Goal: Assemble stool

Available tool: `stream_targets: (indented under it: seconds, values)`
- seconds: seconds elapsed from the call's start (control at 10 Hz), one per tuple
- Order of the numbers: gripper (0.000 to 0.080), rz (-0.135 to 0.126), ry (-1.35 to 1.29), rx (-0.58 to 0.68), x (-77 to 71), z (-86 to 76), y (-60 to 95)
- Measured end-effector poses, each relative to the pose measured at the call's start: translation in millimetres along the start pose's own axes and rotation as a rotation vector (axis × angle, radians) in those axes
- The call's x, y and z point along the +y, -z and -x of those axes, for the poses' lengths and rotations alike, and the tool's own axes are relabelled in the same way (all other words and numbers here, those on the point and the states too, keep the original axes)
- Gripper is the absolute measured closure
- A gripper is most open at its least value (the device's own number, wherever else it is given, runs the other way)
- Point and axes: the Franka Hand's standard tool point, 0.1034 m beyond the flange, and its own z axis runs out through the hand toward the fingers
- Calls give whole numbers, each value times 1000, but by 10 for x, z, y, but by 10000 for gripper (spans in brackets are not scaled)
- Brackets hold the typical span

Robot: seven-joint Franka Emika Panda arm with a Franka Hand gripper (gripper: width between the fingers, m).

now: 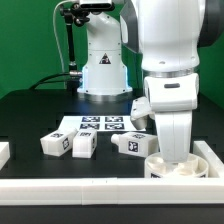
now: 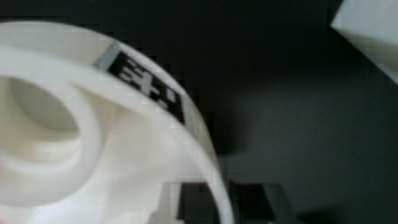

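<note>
Nearest the camera, one long white border rail (image 1: pixel 90 187) runs across the front of the black counter (image 1: pixel 30 115). A second rail (image 1: pixel 214 158) runs back along the exterior view's right, and a short white piece (image 1: pixel 4 152) shows at the exterior view's left edge.

One seat (image 1: pixel 165 168), round, low and rimmed, sits in the near corner on the exterior view's right. It is just behind the front rail and beside the right one. The arm (image 1: pixel 170 60) reaches straight down onto it.

In the wrist view the jaws are clenched on the seat's rim (image 2: pixel 192 150). The thin white wall passes between the two dark fingertips (image 2: pixel 262 203). A black-and-white tag (image 2: pixel 150 85) sits on the rim. Inside the seat's hollow only a rounded recess (image 2: pixel 36 105) shows.

Three chunky white legs lie loose on the counter, each tagged. The first leg (image 1: pixel 55 144) and the second leg (image 1: pixel 85 146) lie close together toward the exterior view's left. The third leg (image 1: pixel 130 144) lies near the seat, on its left.

One marker board (image 1: pixel 100 124) lies flat farther back, between the legs and the arm's white base (image 1: pixel 100 75). A dark stand (image 1: pixel 70 40) rises at the far left.
</note>
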Motion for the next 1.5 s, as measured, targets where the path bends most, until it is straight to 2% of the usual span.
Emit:
stream_targets:
  seconds: [0.2,0.3,0.4,0.5,0.8,0.9,1.0,1.1,1.2,1.3,1.4,1.5]
  values:
    - [385,0,-1,0,1,7,-3]
    - [385,13,-6,5,15,33,10]
    - [247,33,-25,8,1,114,50]
    - [180,31,-31,5,-33,138,84]
    - [151,57,-31,4,-59,144,257]
    - [151,71,-37,2,-85,160,381]
    - [150,87,-42,-2,-134,208,495]
    - [150,119,-59,1,-189,286,574]
    - [150,152,-116,8,-296,380,616]
    - [150,168,-192,16,-437,428,583]
    - [150,168,-239,18,-525,449,561]
    - [150,178,-208,19,-531,523,517]
